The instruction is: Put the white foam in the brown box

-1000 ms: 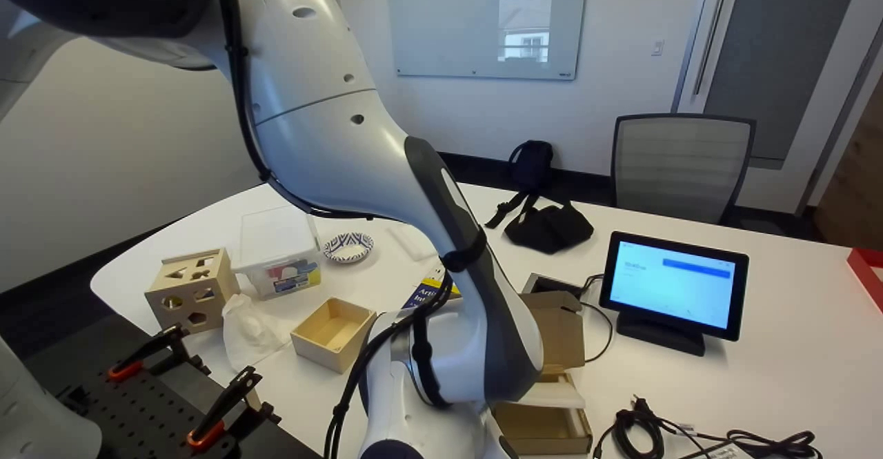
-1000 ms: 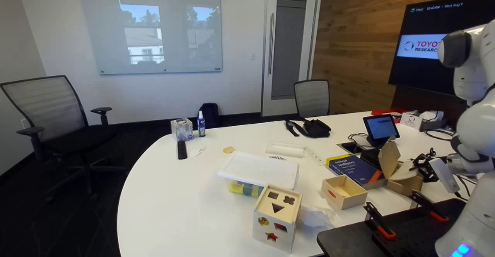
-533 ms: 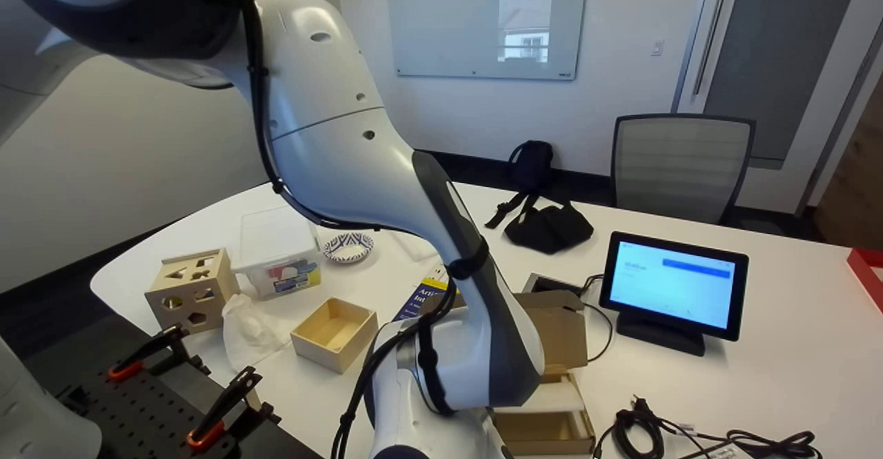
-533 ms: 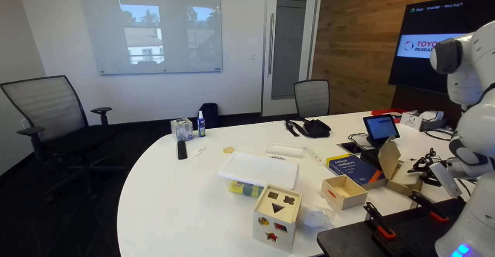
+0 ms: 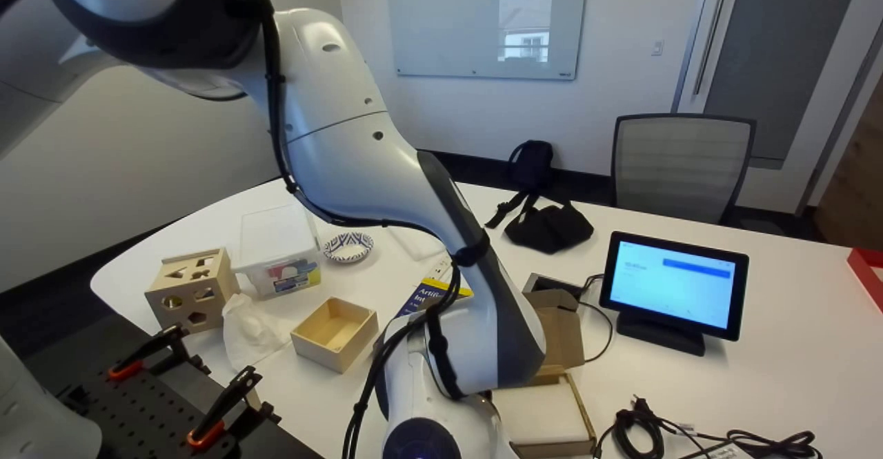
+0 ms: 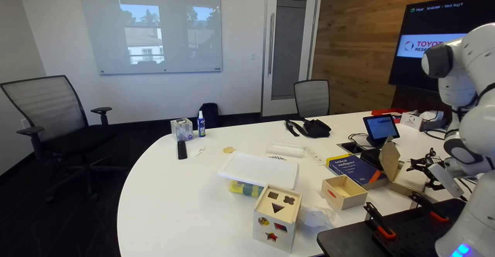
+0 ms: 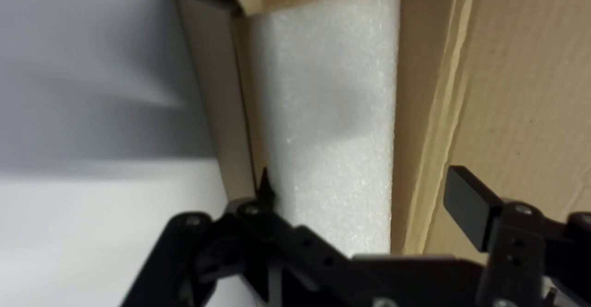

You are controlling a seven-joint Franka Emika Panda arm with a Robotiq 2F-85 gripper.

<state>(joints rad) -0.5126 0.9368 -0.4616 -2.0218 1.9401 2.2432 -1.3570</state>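
Observation:
The white foam [image 7: 332, 104] is a flat pale slab lying inside the brown box [image 5: 586, 414]; its surface is also visible in an exterior view as a white foam panel [image 5: 541, 411] just below the cardboard rim. My gripper [image 7: 367, 205] is open over the slab in the wrist view. One of its fingers [image 7: 265, 191] stands at the slab's left edge, by the box wall. The opposite pad [image 7: 468, 210] is well apart from the foam, above the cardboard flap. In an exterior view the arm hides the gripper and part of the box.
A blue book [image 6: 357, 170] and a small wooden tray [image 6: 344, 201] stand beside the box. The box's raised flap [image 5: 560, 335] is near the tablet [image 5: 672, 283]. Coiled cables [image 5: 638, 428] lie on the table. Black clamps [image 6: 381, 222] stick up from the robot's mount.
The jaws have opened and let go of the foam. The slab, tilted up over the box a second ago, has dropped flat into it. The arm has shifted slightly.

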